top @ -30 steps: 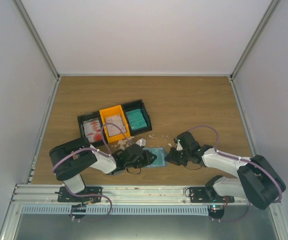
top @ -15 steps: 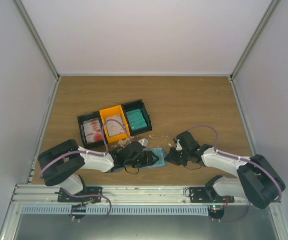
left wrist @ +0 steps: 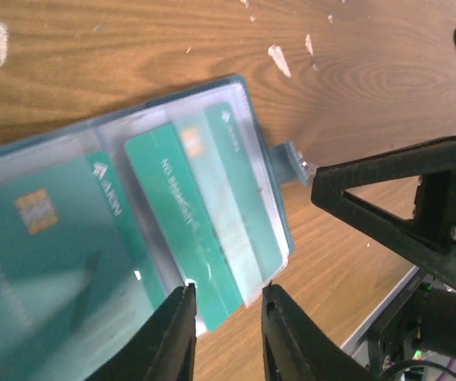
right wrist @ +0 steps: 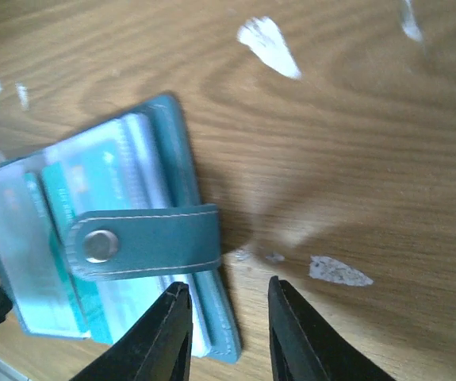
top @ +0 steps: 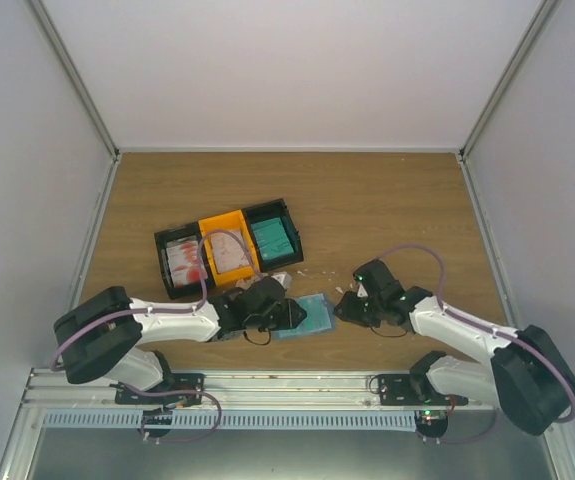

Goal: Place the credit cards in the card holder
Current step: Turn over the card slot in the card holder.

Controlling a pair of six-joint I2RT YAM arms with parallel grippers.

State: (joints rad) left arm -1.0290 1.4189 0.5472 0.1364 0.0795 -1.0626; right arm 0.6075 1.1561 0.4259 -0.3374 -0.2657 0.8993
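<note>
From above: one card holder (top: 309,317) lies open on the table (top: 397,200), between the two grippers and just in front of one black-and-orange bin (top: 229,222). The bin has three compartments holding three stacks of credit cards (top: 272,238) — red-marked on the left, whitish in the orange middle, teal on the right. The left gripper (top: 289,312) sits at the holder's left edge. The right gripper (top: 345,306) is just beside its right edge. A scatter of white scraps (top: 312,272) lies between bin and holder.

Left wrist: the holder shows its clear sleeves, with at least two teal cards (left wrist: 45,230) inside, each with a chip. One side tab (left wrist: 291,157) juts from its edge. The two left fingers (left wrist: 176,333) stand apart. The near edge of the sleeves reaches into the gap, but they are not clamped on it.

Right wrist: one strap (right wrist: 144,238) with one snap stud lies across the sleeves. The two right fingers (right wrist: 291,333) stand apart over the holder's near corner and bare wood — gripping nothing. Three larger scraps lie nearby.
</note>
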